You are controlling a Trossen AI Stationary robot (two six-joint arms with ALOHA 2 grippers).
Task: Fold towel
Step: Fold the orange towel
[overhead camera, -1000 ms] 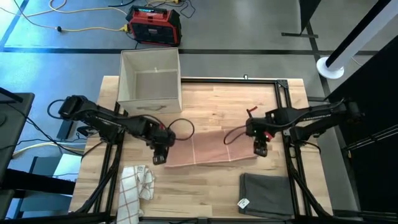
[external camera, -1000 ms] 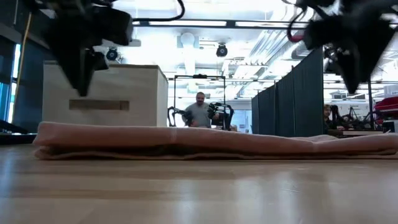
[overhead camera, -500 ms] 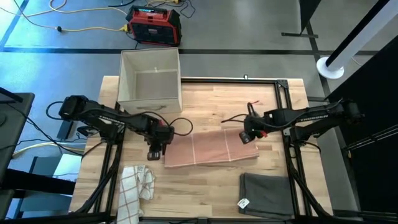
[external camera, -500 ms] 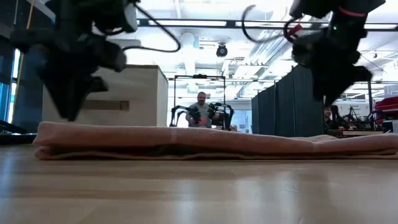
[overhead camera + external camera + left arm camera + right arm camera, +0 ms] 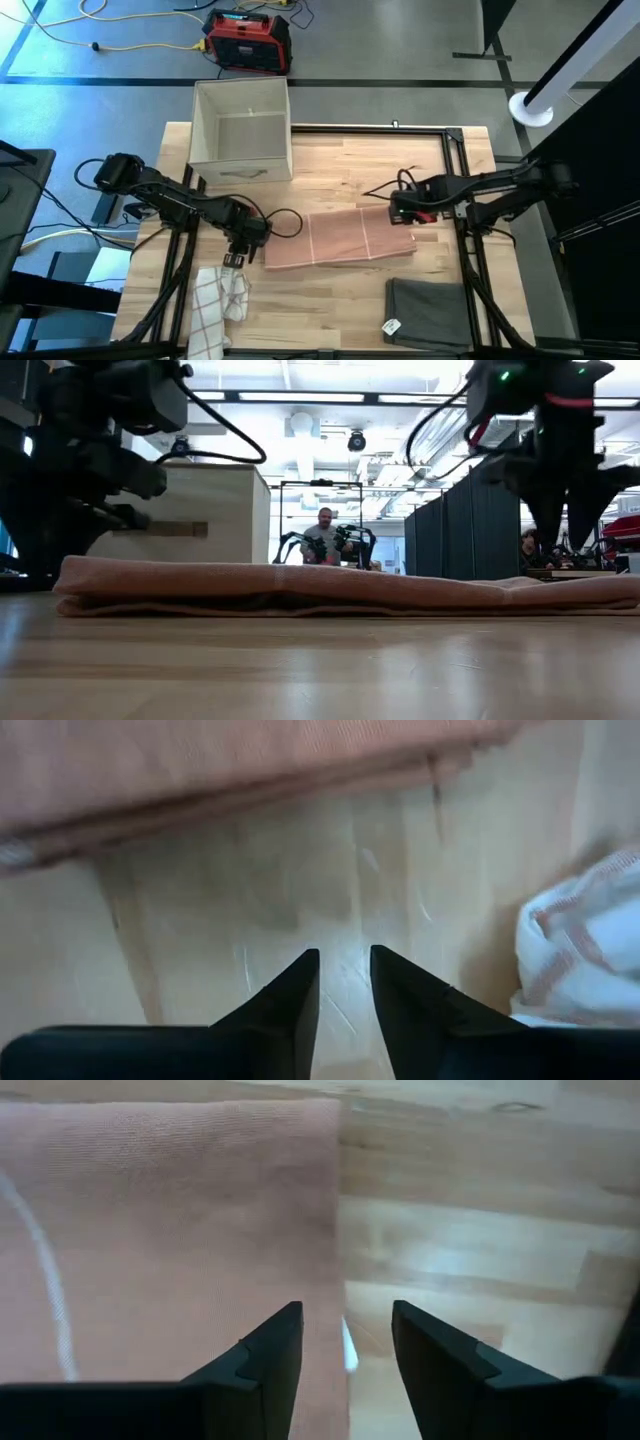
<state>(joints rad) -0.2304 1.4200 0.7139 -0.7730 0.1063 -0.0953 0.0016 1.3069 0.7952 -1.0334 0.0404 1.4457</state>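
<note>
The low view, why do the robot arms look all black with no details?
In the low view, bright ceiling lights shine from behind, so both arms show as dark silhouettes; the pink towel stays clear, while the left wrist view looks smeared.

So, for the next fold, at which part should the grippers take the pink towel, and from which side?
Probably at its two short ends. The pink towel lies flat as a long folded strip, and each end is already near an arm. The left gripper, slightly open, is off its left end; the right gripper, open, hangs over the right edge. Pinching all stacked layers there should keep the strip together.
</note>
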